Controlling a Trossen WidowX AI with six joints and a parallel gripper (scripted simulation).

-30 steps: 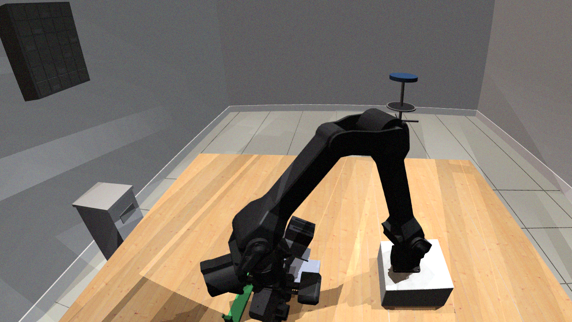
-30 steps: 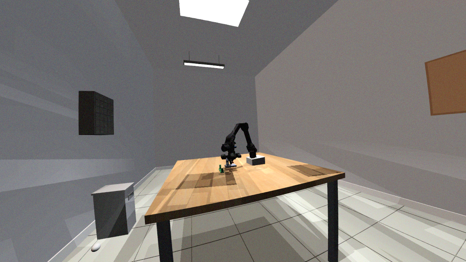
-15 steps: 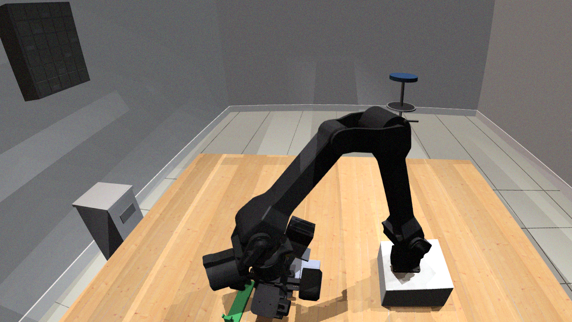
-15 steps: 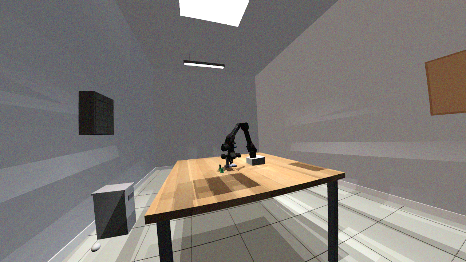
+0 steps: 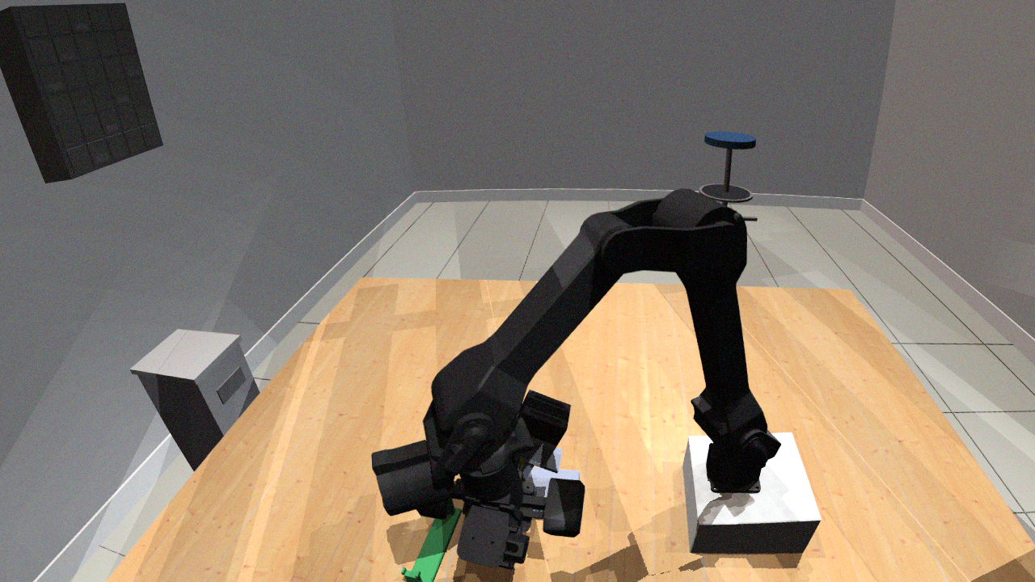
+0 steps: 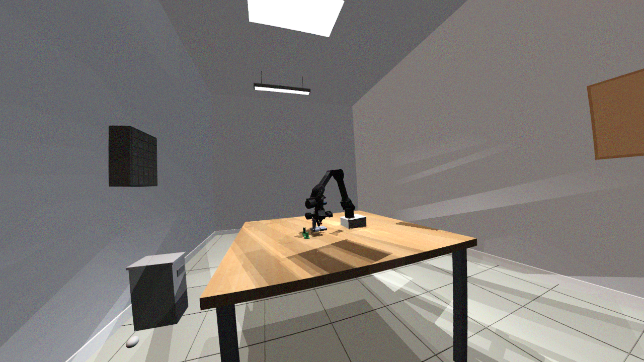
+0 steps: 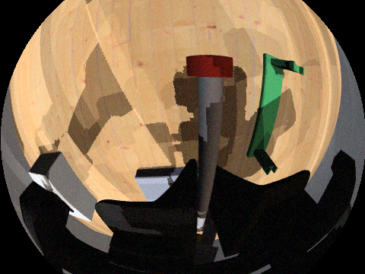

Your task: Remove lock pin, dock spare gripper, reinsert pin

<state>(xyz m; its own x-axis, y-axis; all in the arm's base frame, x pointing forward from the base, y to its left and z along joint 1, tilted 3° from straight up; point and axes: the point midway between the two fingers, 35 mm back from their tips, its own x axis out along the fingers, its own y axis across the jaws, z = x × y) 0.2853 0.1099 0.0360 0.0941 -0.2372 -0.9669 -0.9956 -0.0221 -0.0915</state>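
My gripper (image 7: 197, 164) (image 5: 496, 555) (image 6: 317, 223) is shut on the lock pin (image 7: 208, 127), a grey shaft with a red head (image 7: 209, 66) that points away from the wrist camera over the wooden table (image 5: 347, 405). The pin is hidden behind the arm in the top and exterior views. Just beside my wrist, the black spare gripper (image 5: 563, 506) sits at the light grey mount (image 5: 544, 478) (image 7: 152, 185) (image 6: 321, 229). I cannot tell how deep it sits in the socket. A green bracket (image 5: 434, 542) (image 7: 266, 112) (image 6: 306, 234) lies on the table to the pin's right in the wrist view.
The arm's white base block (image 5: 752, 506) (image 6: 353, 221) stands on the table to the right. A grey cabinet (image 5: 192, 390) (image 6: 157, 288) stands on the floor left of the table. A blue stool (image 5: 729, 141) stands far behind.
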